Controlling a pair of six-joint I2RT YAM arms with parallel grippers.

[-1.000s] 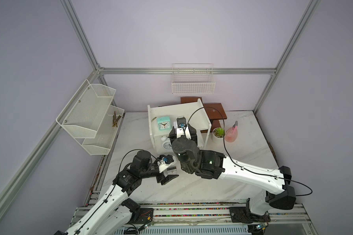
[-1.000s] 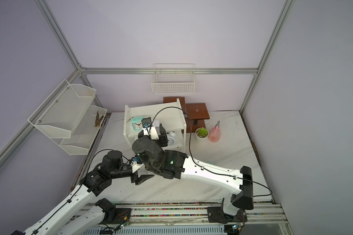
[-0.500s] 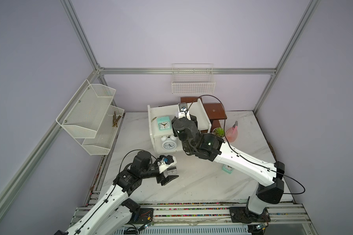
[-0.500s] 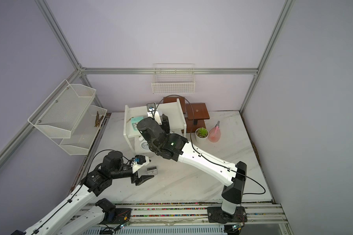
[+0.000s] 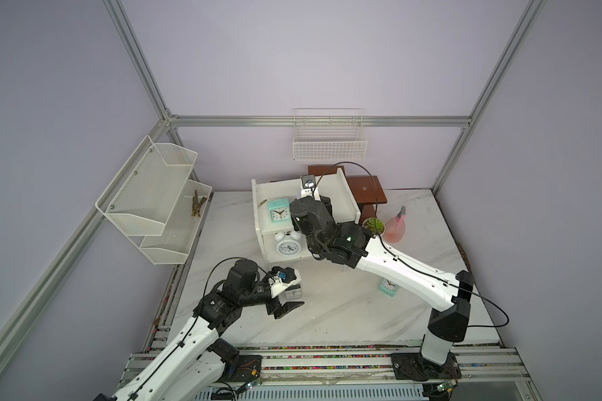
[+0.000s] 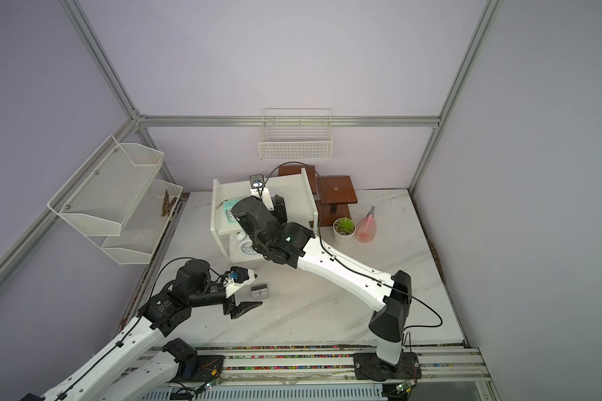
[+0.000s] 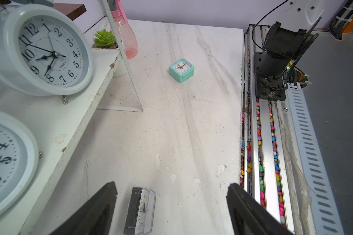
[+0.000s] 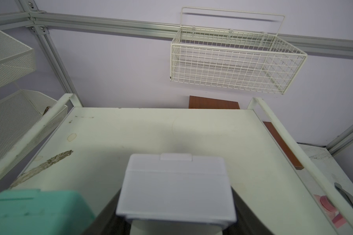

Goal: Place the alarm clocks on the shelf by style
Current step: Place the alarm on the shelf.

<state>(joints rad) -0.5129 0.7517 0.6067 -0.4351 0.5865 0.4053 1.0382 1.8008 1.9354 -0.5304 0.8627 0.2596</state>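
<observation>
The white two-tier shelf [image 5: 342, 194] stands at the back of the table. A mint square clock [image 5: 278, 210] sits on its top board, and two round white twin-bell clocks [image 7: 45, 50] [image 7: 4, 160] stand on the lower board. My right gripper [image 8: 175, 205] hovers low over the top board [image 8: 171, 130], shut on the white square clock [image 8: 176, 183], beside the mint one [image 8: 35, 213]. My left gripper [image 7: 171, 188] is open well above the table. The dark-framed clock [image 7: 140, 210] [image 6: 259, 291] lies on the table below its fingers. A second mint clock [image 7: 181, 70] rests on the table, far from both.
A potted succulent [image 5: 374, 225], a pink spray bottle [image 5: 395, 230] and a brown wooden stand [image 5: 365, 189] crowd the shelf's right side. A mesh wall rack [image 5: 153, 205] hangs on the left, a wire basket [image 5: 329, 145] on the back wall. A pebble-filled rail [image 7: 259, 162] borders the table's front edge.
My right arm has swung up from in front of the shelf and carried the white clock over the top board. My left gripper has stayed put, its jaws spreading slightly.
</observation>
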